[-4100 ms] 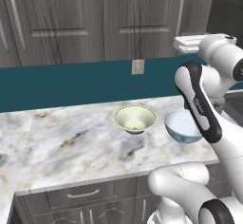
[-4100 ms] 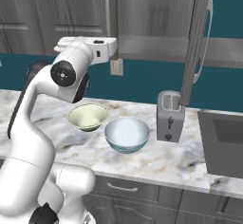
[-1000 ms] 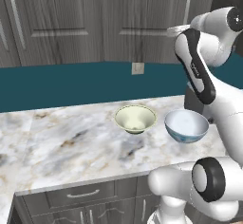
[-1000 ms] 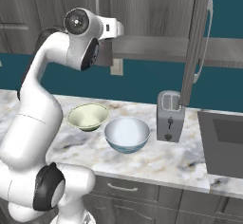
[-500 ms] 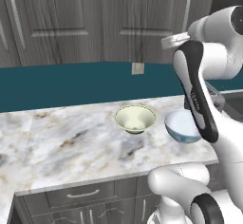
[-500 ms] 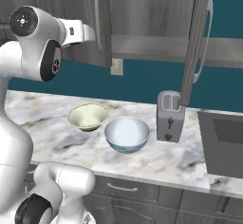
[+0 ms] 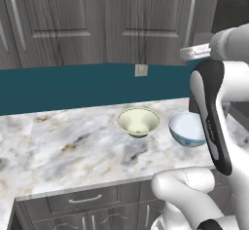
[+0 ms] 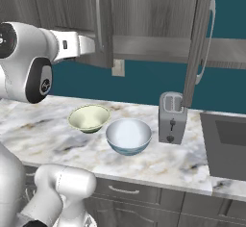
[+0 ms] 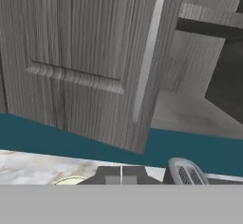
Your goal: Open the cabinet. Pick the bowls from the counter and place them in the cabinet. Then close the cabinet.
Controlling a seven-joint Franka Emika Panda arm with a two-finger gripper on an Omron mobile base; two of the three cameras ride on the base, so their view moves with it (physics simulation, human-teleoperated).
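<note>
**Gripper pressed together, holding nothing, before the open cabinet**

Your gripper [image 9: 121, 175] sits with its tips pressed together and nothing between them; the hand view cuts them off at its bottom. Just ahead, the cabinet [image 9: 95, 52] has both doors swung out, its bar handle [image 9: 148, 57] in clear sight. The interior stays dark and hard to read. Below, on the counter [image 8: 57, 134], the cream bowl [image 8: 88, 118] and the blue bowl [image 8: 129, 136] sit just beside each other, near a toaster [image 8: 172, 118]. Your arm hides part of the blue bowl in the left base view.
</note>
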